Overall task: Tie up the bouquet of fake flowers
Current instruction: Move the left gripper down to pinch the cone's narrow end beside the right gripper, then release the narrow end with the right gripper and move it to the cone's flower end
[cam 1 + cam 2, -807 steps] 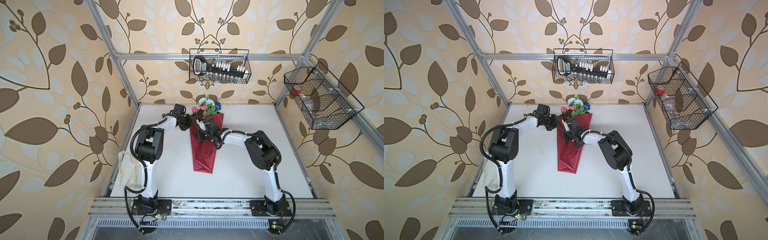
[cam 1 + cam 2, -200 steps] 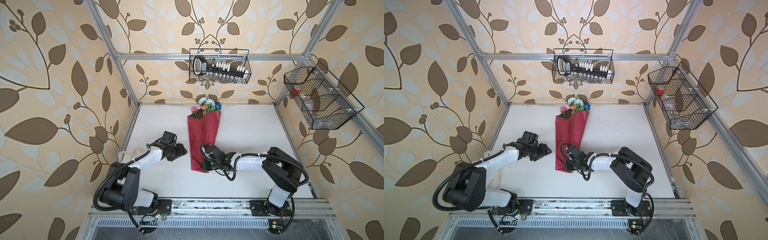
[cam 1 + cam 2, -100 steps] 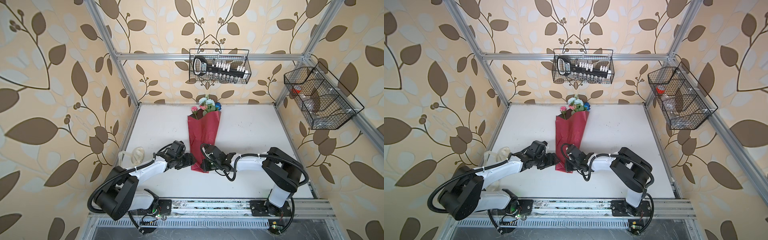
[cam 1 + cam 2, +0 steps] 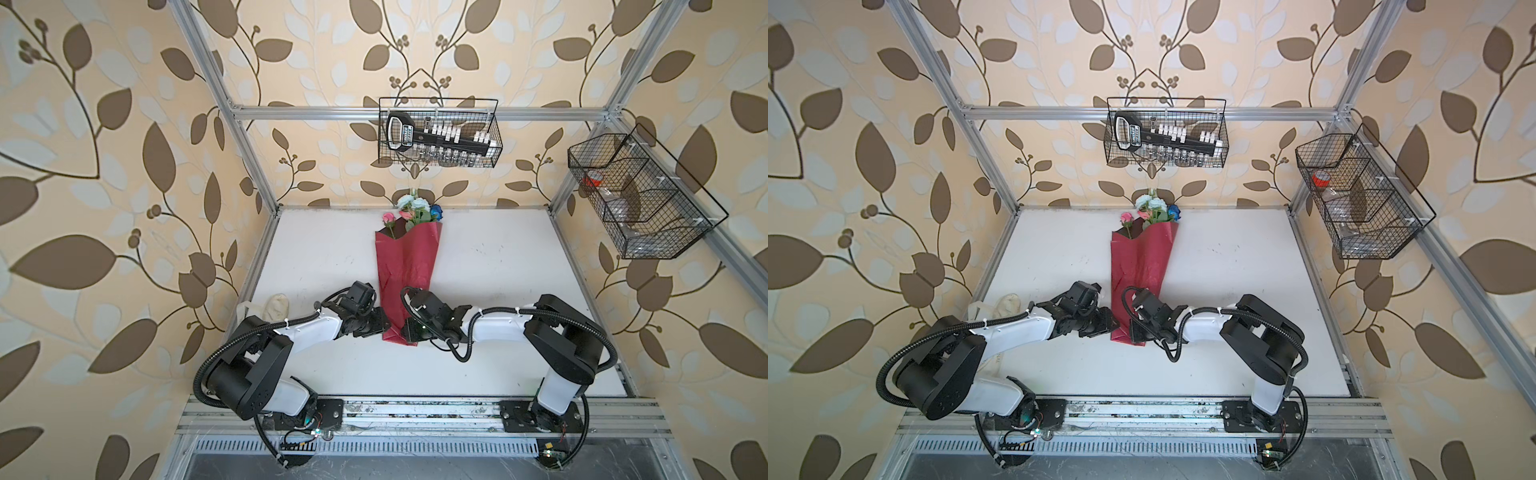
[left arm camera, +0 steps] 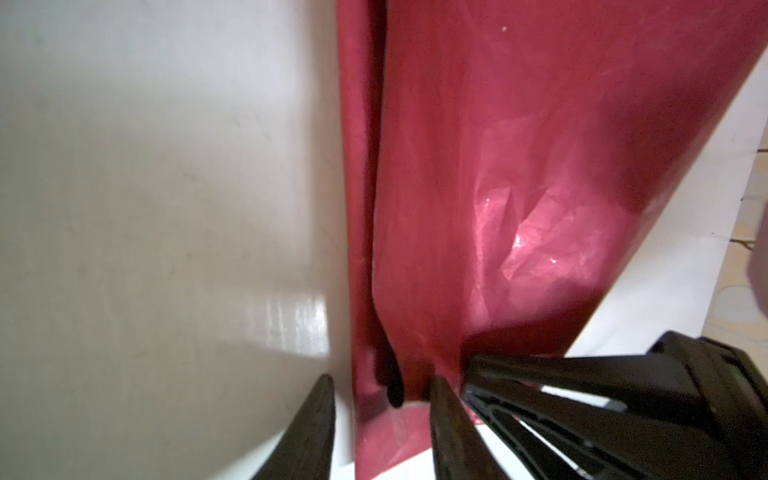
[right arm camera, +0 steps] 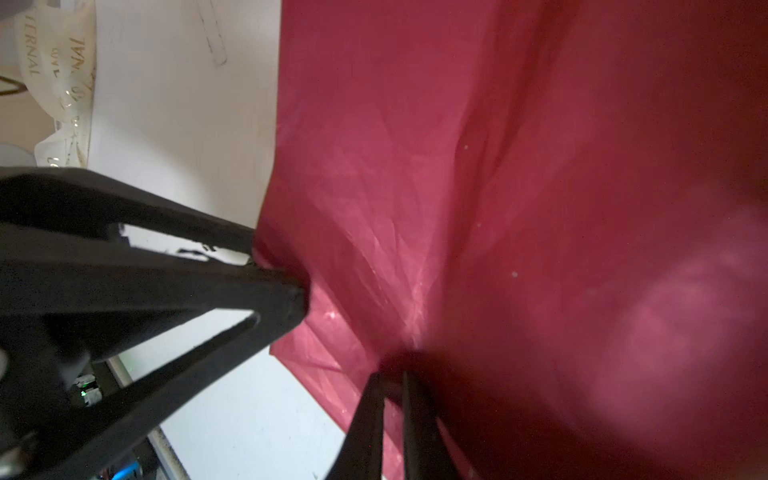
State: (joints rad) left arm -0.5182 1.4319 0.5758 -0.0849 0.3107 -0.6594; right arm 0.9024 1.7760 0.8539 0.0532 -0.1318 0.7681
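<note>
The bouquet of fake flowers [image 4: 415, 210] [image 4: 1152, 210] lies along the middle of the table, its pink and blue blooms pointing at the back wall. Its stems are hidden inside a shiny red wrapping sheet [image 4: 405, 266] [image 4: 1142, 266] [image 5: 519, 166] [image 6: 498, 166]. At the wrap's narrow near end, my left gripper [image 4: 384, 326] [image 4: 1111, 324] [image 5: 382, 399] straddles the left folded edge, its jaws a little apart. My right gripper [image 4: 409, 332] [image 4: 1133, 332] [image 6: 392, 415] is shut on a pinch of the red sheet beside it.
A cream printed ribbon [image 4: 276, 305] [image 4: 1009, 301] [image 6: 54, 83] lies bunched at the table's left edge, behind the left arm. A wire basket with a tool set [image 4: 438, 139] hangs on the back wall. Another wire basket [image 4: 640, 199] hangs on the right wall. The white table [image 4: 498, 270] is framed by aluminium rails.
My left arm has come down the wrap, from near the blooms to the wrap's lower left edge, and its jaws have narrowed. The right gripper has moved down and closed at the wrap's near end.
</note>
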